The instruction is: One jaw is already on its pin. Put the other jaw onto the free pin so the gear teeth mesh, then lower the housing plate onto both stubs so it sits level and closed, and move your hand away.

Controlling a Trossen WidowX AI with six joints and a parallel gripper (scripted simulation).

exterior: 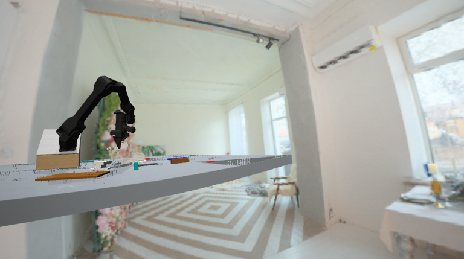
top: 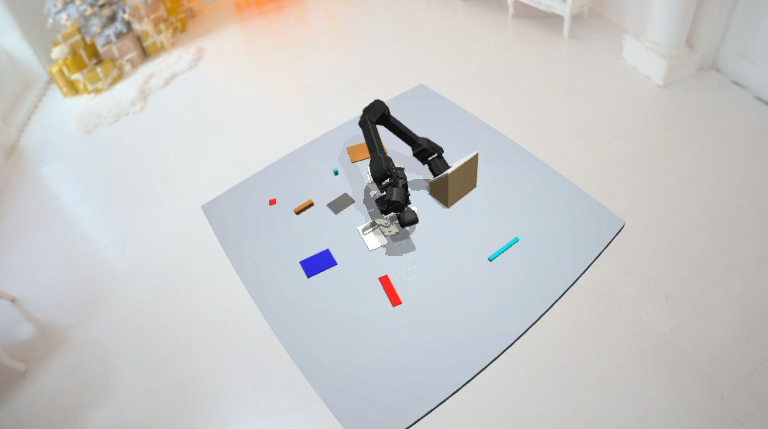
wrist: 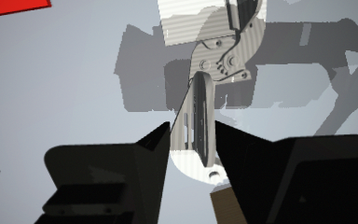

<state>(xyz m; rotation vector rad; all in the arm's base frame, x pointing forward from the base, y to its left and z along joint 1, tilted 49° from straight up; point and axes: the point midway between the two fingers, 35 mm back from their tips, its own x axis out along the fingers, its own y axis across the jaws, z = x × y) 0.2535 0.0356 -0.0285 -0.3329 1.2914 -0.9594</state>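
Observation:
My gripper (wrist: 190, 126) (exterior: 118, 147) is shut on a loose white jaw (wrist: 210, 121) (exterior: 124, 145), holding it above the table. The jaw's upright rib and slotted side show between the fingertips, with its rounded, holed end below. The white gripper base (wrist: 186, 21) (top: 370, 240) lies on the table beyond it, with pins and the fitted jaw (wrist: 254, 35). The held jaw's far end overlaps the base's near edge in the wrist view, but is apart in height. A low white part (exterior: 101, 165), perhaps the housing plate, lies behind the arm. Its details are unclear.
A blue block (top: 318, 263), red bar (top: 390, 290) and cyan bar (top: 503, 249) lie around the base. A grey plate (top: 340, 203), brown bar (top: 304, 207), small red block (top: 272, 202) and orange plate (top: 356, 152) lie elsewhere. The arm's stand (top: 455, 183) is right of the arm.

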